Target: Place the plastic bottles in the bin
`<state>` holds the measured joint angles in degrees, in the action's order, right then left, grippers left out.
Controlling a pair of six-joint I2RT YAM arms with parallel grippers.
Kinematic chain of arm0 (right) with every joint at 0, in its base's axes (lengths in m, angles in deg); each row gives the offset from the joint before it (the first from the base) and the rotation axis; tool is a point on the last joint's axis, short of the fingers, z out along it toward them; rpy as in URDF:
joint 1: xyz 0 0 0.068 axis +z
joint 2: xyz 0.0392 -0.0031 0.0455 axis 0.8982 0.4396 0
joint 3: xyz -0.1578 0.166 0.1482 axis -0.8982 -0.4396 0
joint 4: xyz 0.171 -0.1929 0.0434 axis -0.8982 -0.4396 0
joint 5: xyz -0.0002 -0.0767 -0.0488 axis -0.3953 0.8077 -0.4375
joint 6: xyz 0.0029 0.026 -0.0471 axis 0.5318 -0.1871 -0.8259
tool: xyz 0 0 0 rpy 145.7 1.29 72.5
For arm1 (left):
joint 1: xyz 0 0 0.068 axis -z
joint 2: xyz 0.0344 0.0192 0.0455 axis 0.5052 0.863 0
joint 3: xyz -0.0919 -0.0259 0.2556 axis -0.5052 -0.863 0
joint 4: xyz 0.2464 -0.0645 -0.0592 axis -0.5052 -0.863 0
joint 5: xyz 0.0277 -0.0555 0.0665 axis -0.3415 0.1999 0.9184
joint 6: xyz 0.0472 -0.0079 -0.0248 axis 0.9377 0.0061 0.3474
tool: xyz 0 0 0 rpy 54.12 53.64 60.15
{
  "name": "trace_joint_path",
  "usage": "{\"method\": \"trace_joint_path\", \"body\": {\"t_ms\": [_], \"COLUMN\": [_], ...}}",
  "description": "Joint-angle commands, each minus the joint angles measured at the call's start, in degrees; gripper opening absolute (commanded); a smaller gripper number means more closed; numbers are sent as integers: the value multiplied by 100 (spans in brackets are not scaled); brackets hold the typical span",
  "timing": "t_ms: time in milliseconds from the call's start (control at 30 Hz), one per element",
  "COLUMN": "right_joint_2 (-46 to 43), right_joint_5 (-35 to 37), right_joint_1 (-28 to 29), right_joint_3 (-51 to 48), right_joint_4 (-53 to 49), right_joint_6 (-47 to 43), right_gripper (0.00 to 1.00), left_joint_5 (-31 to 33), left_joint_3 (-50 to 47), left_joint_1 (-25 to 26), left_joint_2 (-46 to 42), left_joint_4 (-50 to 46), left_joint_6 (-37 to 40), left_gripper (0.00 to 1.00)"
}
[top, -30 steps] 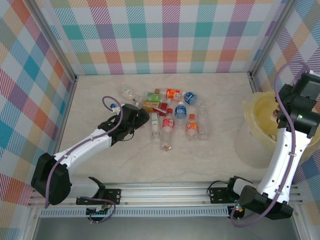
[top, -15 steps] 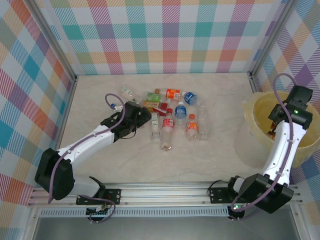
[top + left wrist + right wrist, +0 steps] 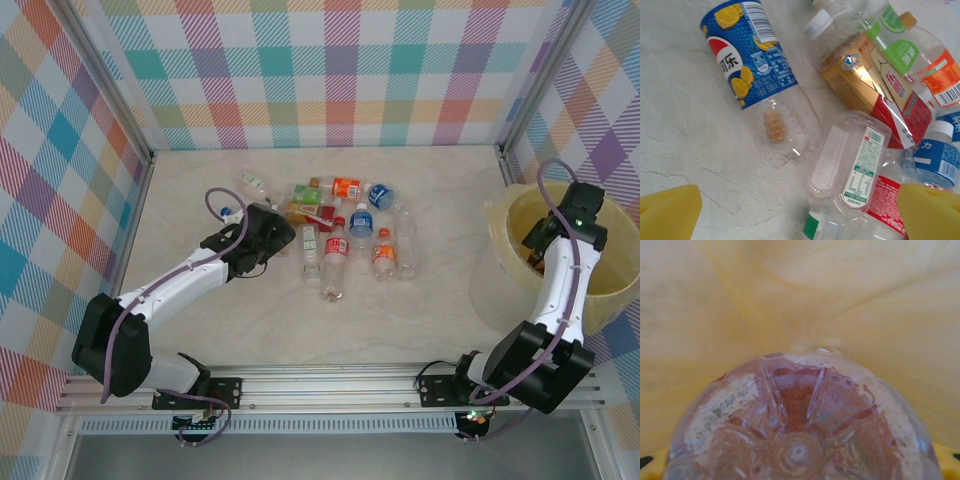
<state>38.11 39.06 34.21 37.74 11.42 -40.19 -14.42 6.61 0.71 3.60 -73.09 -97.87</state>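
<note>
Several plastic bottles (image 3: 345, 235) lie in a cluster at mid-table. My left gripper (image 3: 285, 232) hovers at the cluster's left edge, open; its yellow pads (image 3: 667, 212) flank a clear bottle with a white and green label (image 3: 852, 160). A blue-labelled bottle (image 3: 752, 65) lies just beyond it, with a red and gold one (image 3: 875, 85) to the right. My right gripper (image 3: 540, 250) reaches down inside the pale yellow bin (image 3: 500, 290). A clear bottle with a red label (image 3: 800, 430) sits base-first between its fingers, against the bag lining (image 3: 800, 290).
Checked walls close off the back and both sides. The bin stands at the right edge against the side wall. Bare marble tabletop (image 3: 400, 320) lies between the bottle cluster, the bin and the front rail (image 3: 330, 385).
My right arm has dipped lower and further into the bin with the bottle. The left gripper has barely shifted beside the cluster and stays open.
</note>
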Motion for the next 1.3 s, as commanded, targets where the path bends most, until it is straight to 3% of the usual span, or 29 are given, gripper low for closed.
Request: {"method": "trace_joint_path", "body": {"t_ms": [0,367,600,1067,1200,1267], "right_joint_2": [-118,-429,-933,-1673,-1675,-1614], "right_joint_5": [-78,-12,-548,-1806,-2466,-2671], "right_joint_1": [-33,204,295,674,1097,1577], "right_joint_3": [-192,-117,320,983,1200,1279], "right_joint_4": [394,332,194,263,532,714], "right_joint_6": [181,277,531,1415,1478,1463], "right_gripper": [62,85,100,100,100,100], "left_joint_5": [104,-84,-100,-203,-239,-229], "left_joint_3": [-150,-271,-390,-666,-745,-785], "left_joint_1": [-142,-306,-354,-511,-560,-580], "left_joint_2": [-50,27,-36,-261,-268,-260], "left_joint_4": [-150,-26,11,135,194,248], "left_joint_6": [-163,-239,-278,-299,-277,-292], "left_gripper": [100,100,100,100,100,100]}}
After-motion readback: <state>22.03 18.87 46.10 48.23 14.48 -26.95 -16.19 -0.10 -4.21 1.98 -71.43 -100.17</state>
